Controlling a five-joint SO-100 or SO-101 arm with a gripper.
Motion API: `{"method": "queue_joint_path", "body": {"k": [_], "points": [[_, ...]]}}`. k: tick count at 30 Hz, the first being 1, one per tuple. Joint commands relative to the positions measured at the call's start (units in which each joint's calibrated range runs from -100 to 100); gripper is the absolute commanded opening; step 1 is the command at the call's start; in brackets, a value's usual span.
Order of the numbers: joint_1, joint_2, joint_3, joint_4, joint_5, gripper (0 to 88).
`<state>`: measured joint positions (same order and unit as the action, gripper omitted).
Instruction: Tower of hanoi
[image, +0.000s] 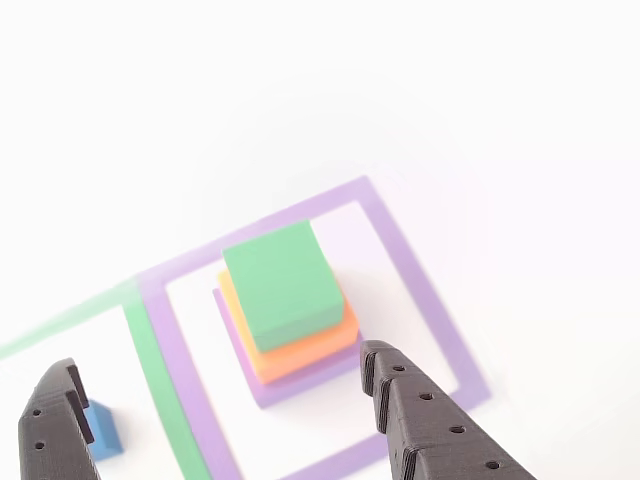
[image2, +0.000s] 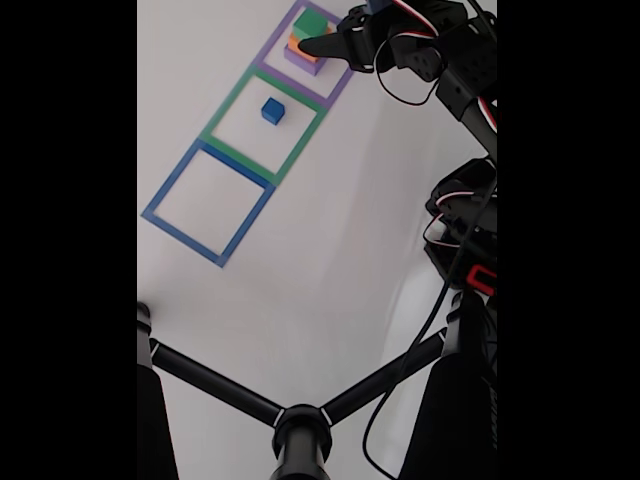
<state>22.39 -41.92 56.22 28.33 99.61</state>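
A stack of three blocks stands inside a purple taped square (image: 420, 280): a green block (image: 283, 282) on top, an orange block (image: 305, 355) under it, and a purple block (image: 300, 385) at the bottom. A small blue cube (image: 103, 430) sits alone in the neighbouring green taped square (image: 150, 350). My gripper (image: 220, 368) is open, its two black fingers (image: 430, 420) hovering on the near side of the stack with nothing between them. In the fixed view the gripper (image2: 322, 45) hangs beside the stack (image2: 308, 40), and the blue cube (image2: 273, 110) lies below it.
A row of three taped squares runs across the white table: purple (image2: 288, 85), green (image2: 225, 105), and a blue one (image2: 170, 180) with nothing in it. The arm and its cables (image2: 460, 120) fill the right side. Black stand legs (image2: 300, 430) cross the bottom.
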Motion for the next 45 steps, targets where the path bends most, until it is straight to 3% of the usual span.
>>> {"method": "queue_joint_path", "body": {"k": [1,4,10,22,36,45], "points": [[-0.1,5.4,5.2,-19.9,0.4,33.9],[-0.1,9.6,8.0,-29.4,0.4,34.5],[0.8,13.1,10.9,-38.3,0.4,36.1],[4.3,14.9,11.7,-42.4,0.4,41.9],[3.5,29.8,14.3,-62.6,0.4,41.1],[1.4,35.2,14.1,-67.6,0.4,39.9]]}}
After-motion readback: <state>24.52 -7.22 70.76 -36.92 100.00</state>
